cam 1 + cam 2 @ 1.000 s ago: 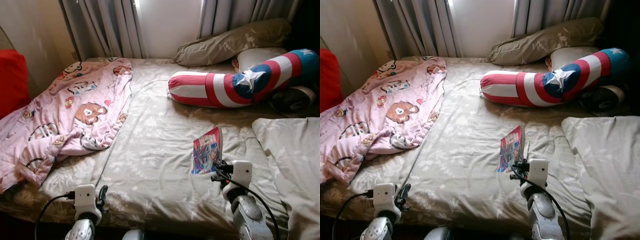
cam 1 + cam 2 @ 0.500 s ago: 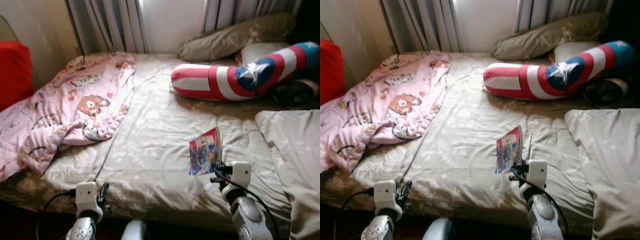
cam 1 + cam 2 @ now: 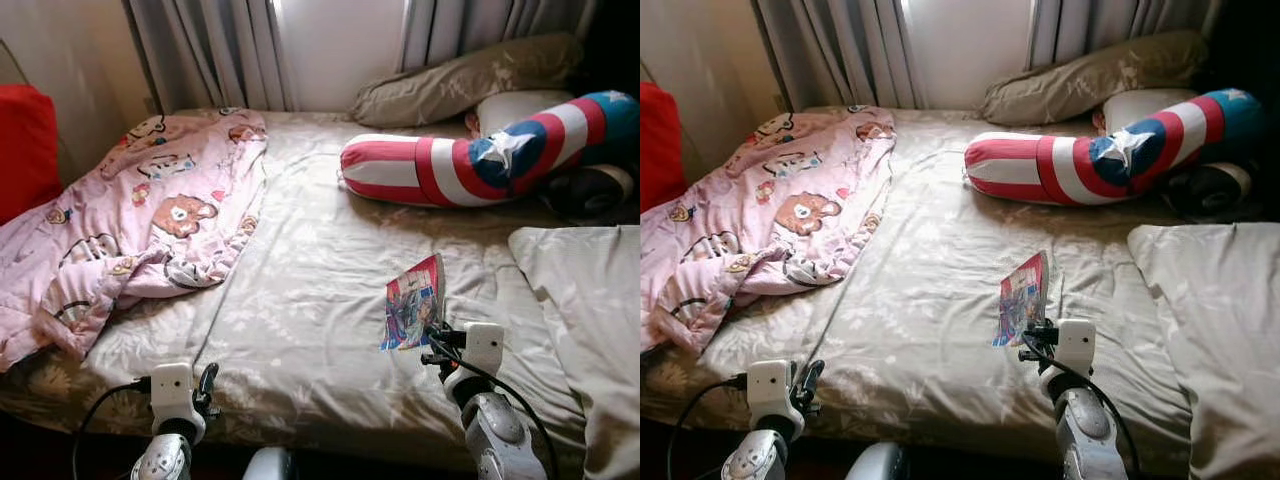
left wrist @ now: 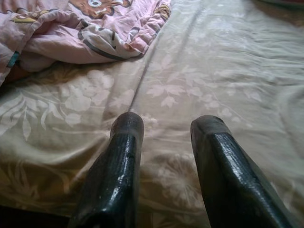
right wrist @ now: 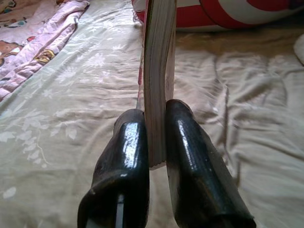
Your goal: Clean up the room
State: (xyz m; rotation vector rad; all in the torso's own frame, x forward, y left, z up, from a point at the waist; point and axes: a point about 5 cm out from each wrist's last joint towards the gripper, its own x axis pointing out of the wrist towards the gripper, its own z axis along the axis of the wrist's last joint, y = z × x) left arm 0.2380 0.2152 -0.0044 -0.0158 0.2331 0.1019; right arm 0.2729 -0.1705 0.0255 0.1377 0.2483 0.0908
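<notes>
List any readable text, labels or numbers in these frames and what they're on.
None can be read.
Comic book held in the right gripper: colourful cover print, too small and blurred to read.
Pink blanket: cartoon bears, any lettering too blurred to tell.
Striped bolster: a white star, no words.

No readable text; comic book (image 3: 412, 303) cover perhaps too blurred.
</notes>
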